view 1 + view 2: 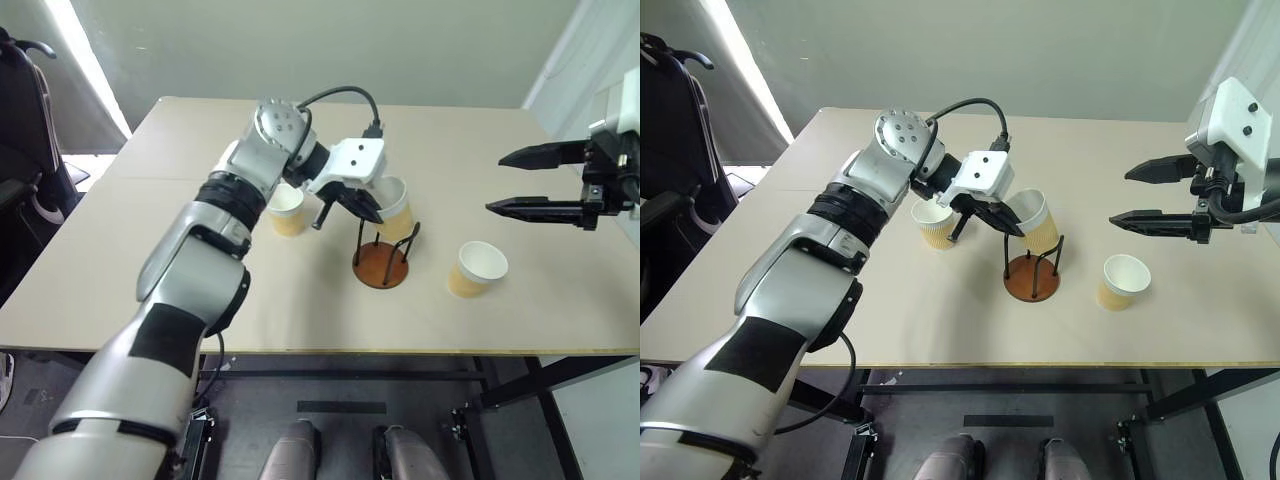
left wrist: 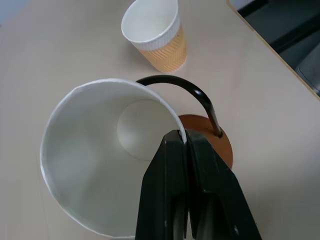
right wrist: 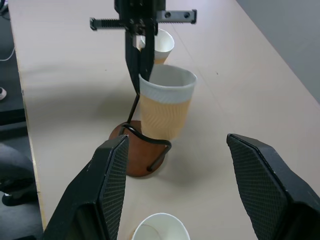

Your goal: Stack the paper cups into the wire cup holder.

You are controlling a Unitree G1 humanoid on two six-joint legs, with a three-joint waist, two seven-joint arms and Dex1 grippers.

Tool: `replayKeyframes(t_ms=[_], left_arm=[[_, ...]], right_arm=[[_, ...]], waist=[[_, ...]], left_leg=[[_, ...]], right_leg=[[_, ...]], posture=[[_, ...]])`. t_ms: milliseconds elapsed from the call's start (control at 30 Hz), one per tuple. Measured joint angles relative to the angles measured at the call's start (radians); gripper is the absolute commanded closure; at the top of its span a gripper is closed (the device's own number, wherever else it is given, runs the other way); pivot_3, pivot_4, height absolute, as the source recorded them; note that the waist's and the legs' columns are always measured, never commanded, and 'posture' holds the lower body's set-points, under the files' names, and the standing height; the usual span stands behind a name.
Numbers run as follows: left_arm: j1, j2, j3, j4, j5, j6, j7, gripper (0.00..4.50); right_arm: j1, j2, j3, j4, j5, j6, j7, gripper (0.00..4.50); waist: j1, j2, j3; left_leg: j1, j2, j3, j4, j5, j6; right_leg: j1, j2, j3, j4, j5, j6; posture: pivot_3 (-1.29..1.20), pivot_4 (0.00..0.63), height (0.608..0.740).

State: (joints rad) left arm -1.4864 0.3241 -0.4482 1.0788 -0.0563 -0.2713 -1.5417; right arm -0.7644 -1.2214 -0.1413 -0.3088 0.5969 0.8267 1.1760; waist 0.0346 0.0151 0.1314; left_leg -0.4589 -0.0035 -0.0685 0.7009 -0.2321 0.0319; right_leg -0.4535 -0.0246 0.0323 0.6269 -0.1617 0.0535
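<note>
Pinching a paper cup's (image 3: 166,102) rim, the left hand (image 1: 992,217) holds it over the wire holder (image 1: 1033,272); the right hand (image 1: 1145,195) hovers spread.

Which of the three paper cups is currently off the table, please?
The cup pinched by its rim in the left gripper, tilted above the wire cup holder. The other two stand upright on the table, either side of the holder.

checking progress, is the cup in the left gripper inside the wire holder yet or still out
Still out. The cup, pinched by its rim in the left gripper, hangs tilted over the wire cup holder, not seated.
</note>
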Motion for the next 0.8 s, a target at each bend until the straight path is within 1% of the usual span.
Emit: replayKeyframes(t_ms=[100,300,333,433,567,667,800], left_arm=[[0.0,-0.018,0.041,0.0,0.001,0.02,-0.001,2.54],[0.0,-0.025,0.085,0.0,0.024,0.029,-0.001,0.31],[0.0,-0.026,0.094,0.0,0.027,0.029,0.004,0.04],[0.0,-0.027,0.133,0.001,0.038,0.032,0.039,0.04],[-0.013,-0.015,0.221,0.018,0.015,0.09,0.104,0.04],[-0.019,0.033,0.272,0.022,0.008,0.147,0.112,0.04],[-0.011,0.101,0.307,0.017,0.004,0.194,0.099,0.04]], right_arm=[[0.005,0.0,0.0,-0.002,0.0,0.0,0.0,1.36],[0.006,-0.001,0.0,-0.002,0.0,0.0,0.0,1.36],[0.006,-0.001,0.0,-0.002,0.0,0.0,0.0,1.36],[0.008,-0.001,0.0,-0.002,-0.001,-0.008,0.0,1.36],[0.014,0.002,0.0,0.0,-0.004,-0.037,-0.007,1.36],[0.036,0.004,-0.005,-0.002,-0.001,-0.037,-0.017,1.36],[0.084,0.007,-0.011,-0.016,-0.001,-0.071,-0.015,1.36]], waist=[[0.0,0.0,0.0],[0.0,0.0,0.0],[0.0,0.0,0.0],[0.0,0.0,0.0],[-0.001,0.0,0.0],[-0.003,0.0,0.0],[-0.002,0.0,0.0]], left_leg=[[0.0,0.0,0.001,0.0,0.0,0.0],[0.0,0.0,0.001,0.0,0.0,0.0],[0.0,0.0,0.001,0.0,0.0,0.0],[0.0,0.0,0.001,0.0,0.0,0.0],[0.001,0.0,0.002,0.0,0.0,0.0],[0.001,0.001,0.002,-0.001,0.0,0.0],[0.002,0.0,0.002,-0.001,0.0,0.0]], right_leg=[[0.0,0.0,0.0,0.0,0.0,0.0],[0.0,0.0,0.0,0.0,0.0,0.001],[0.0,0.001,0.0,0.0,0.0,0.001],[0.0,0.0,0.0,0.0,0.0,0.001],[0.0,0.001,0.001,0.0,0.0,0.001],[0.0,0.001,0.001,0.0,-0.001,0.001],[0.0,0.001,0.001,0.0,-0.001,0.001]], posture=[[0.0,0.15,0.74],[0.0,0.15,0.74],[0.0,0.15,0.74],[0.0,0.15,0.74],[0.0,0.15,0.74],[0.0,0.15,0.74],[0.0,0.15,0.74]])
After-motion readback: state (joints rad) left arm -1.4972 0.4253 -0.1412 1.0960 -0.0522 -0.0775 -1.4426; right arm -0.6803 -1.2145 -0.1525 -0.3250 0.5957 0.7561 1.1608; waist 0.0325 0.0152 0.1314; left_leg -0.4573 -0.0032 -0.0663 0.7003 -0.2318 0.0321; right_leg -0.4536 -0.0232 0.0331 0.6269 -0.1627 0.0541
